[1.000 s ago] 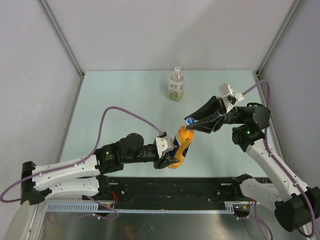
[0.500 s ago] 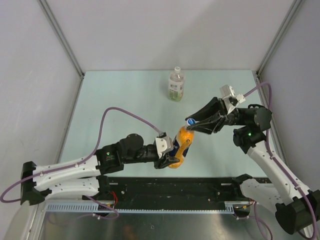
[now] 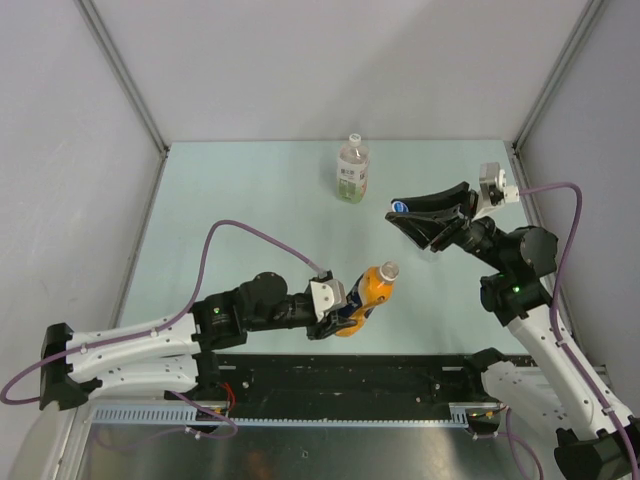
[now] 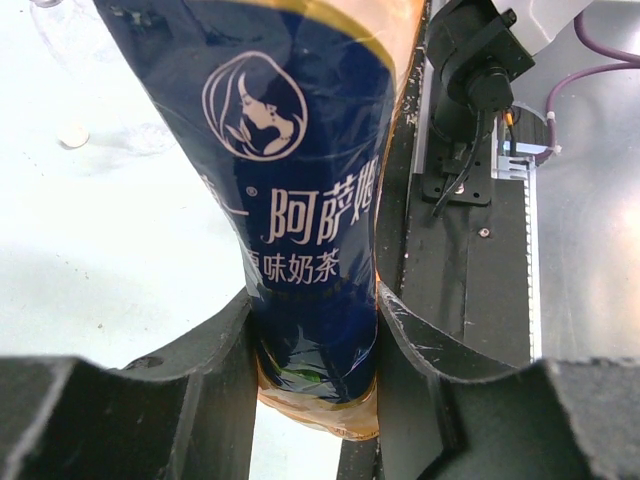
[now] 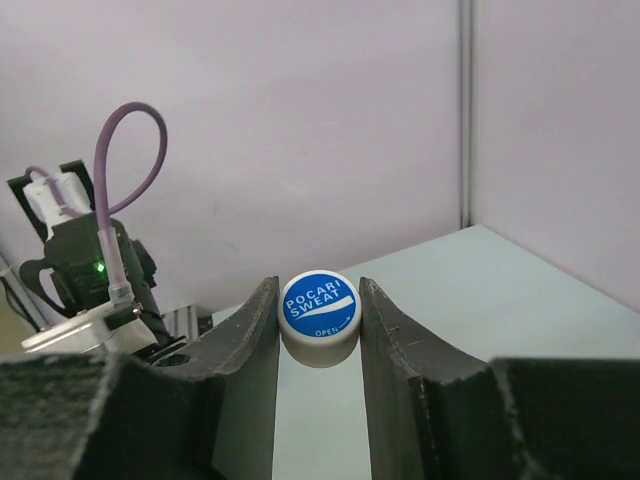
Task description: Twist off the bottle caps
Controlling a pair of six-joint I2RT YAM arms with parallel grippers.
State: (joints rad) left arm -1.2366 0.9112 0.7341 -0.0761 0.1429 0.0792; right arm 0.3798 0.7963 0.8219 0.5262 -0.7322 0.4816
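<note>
In the left-wrist view, the top of the orange plastic bottle with a dark blue label was cut off. A small pale round object on the pale green table top was too blurred to be identified.

The left gripper was closed narrowly on the lower body of the orange bottle, one finger on each side, and the bottle was held tilted above the table with its open neck pointing up and to the right.

The right gripper was nearly fully closed on a blue-topped round plastic screw cap, which was pinched between the fingertips. The cap was held in the air, well apart from the neck.

No liquid could be seen in the held bottle. A clear plastic bottle with a green label stood upright at the far side of the table with its whitish cap on; its contents could not be made out.
</note>
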